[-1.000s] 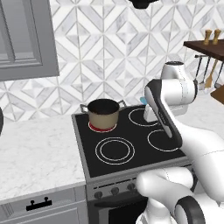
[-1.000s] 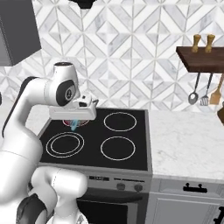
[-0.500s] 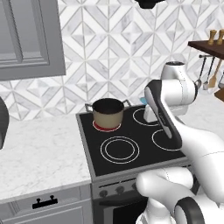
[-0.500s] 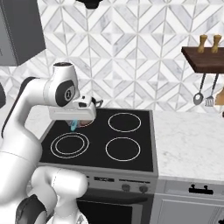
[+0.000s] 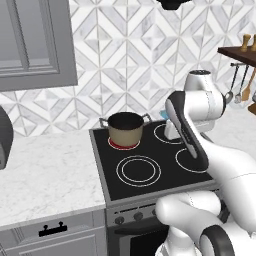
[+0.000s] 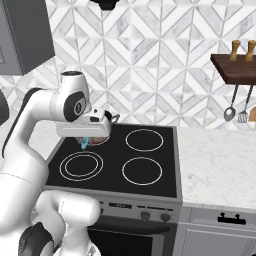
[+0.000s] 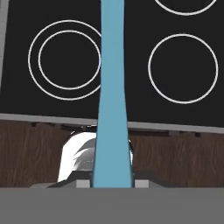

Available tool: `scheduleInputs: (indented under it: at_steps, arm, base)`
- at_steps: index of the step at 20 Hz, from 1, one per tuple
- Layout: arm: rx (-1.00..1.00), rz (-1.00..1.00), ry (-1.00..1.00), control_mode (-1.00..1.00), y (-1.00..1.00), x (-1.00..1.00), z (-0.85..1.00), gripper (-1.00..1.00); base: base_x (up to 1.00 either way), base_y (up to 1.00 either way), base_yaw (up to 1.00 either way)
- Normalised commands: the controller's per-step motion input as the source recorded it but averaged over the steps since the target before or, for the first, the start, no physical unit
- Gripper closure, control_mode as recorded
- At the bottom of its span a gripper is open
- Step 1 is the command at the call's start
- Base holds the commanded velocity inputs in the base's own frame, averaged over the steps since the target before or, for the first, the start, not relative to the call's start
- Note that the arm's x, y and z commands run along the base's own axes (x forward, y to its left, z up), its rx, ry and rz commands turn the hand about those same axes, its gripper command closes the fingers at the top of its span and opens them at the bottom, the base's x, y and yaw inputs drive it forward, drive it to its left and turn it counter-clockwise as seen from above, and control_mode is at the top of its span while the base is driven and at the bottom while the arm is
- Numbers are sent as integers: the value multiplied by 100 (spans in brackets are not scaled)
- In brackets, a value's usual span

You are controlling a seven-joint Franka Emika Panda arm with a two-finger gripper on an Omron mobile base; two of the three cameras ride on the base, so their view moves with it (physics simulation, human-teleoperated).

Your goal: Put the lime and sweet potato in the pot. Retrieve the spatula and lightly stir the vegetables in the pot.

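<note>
The tan pot stands on the back left burner of the black stove; its inside is dark and I cannot make out the lime or sweet potato. My gripper hangs to the right of the pot, over about the middle of the stove, shut on a light blue spatula that points down. In the hand view the spatula runs as a long blue strip from the gripper across the burners. The hand hides most of the pot in the right base view.
Marble counter lies left of the stove and more counter right of it. A wooden shelf with two grinders and hanging utensils is on the right wall. A dark appliance sits at the far left.
The whole scene has slid slightly right in both base views, so the camera moved. The gripper still holds the spatula near the pot.
</note>
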Motion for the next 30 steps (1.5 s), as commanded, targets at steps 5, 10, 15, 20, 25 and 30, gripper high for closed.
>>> scheduleInputs:
  at_steps: [5,10,15,20,25,30]
  arm:
    - [-9,11,10,-100,0,81,67,100]
    - [-26,29,21,-100,-8,92,45,100]
    - [-40,37,32,-100,-9,77,3,100]
    - [-55,41,41,-100,0,34,-29,100]
    - [-39,34,23,-100,0,31,2,100]
    - [-5,25,0,-100,0,43,14,100]
  base:
    - [0,0,0]
    - [0,0,0]
    - [0,0,0]
    - [0,0,0]
    - [0,0,0]
    - [0,0,0]
